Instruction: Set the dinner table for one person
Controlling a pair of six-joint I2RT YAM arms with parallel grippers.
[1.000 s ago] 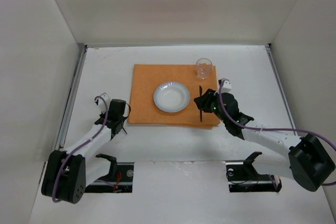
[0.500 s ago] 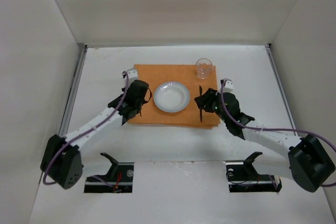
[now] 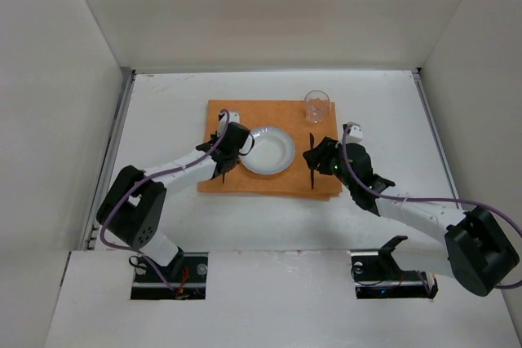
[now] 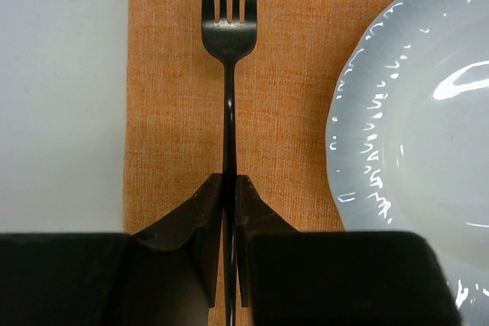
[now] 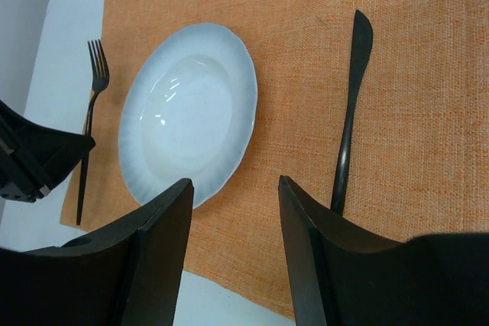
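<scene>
A second ago our left gripper (image 4: 229, 188) was off the mat (image 3: 245, 116), far to the left of the plate (image 3: 267, 150). Now it sits just left of the plate, over the mat, its two fingers pinched tight on the handle of the fork (image 4: 228, 43). We think the fork is about where it belongs and only needs letting go. The fork's long way runs along the plate's left side, tines pointing past the plate's far edge. Our right gripper (image 5: 233, 188) hangs half open, holding nothing, by the knife (image 5: 348, 127) lying right of the plate. The dinner table (image 3: 163, 103) lies flat under the plate, white on every side; we cannot tell its long way.
</scene>
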